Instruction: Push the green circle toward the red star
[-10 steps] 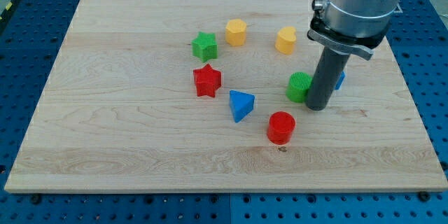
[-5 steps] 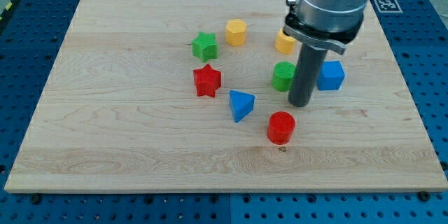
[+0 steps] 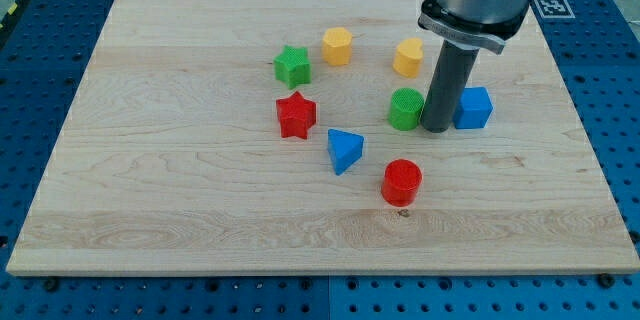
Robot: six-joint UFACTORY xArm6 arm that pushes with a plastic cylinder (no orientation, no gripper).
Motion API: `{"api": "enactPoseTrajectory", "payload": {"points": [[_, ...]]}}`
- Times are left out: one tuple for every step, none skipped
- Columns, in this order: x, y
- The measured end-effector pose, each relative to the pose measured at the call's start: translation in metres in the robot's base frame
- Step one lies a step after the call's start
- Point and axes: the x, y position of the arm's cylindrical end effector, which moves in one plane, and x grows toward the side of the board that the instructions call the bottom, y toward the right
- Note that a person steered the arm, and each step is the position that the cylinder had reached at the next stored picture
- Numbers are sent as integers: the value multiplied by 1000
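Observation:
The green circle stands right of the board's middle. The red star lies well to its left, with open wood between them. My tip rests on the board right beside the green circle's right side, between it and the blue cube. The rod rises straight up from there to the grey arm body at the view's top.
A green star, a yellow hexagon and a yellow heart lie toward the view's top. A blue triangle and a red cylinder lie below. The wooden board sits on a blue perforated table.
The green circle has slid left and slightly up, pushed by my tip. My tip then moved up and a little right, now sitting between the green circle and blue cube.

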Motion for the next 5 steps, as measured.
{"api": "enactPoseTrajectory", "payload": {"points": [[-8,0],[-10,0],[-10,-1],[-10,-11],[-10,-29]]}}
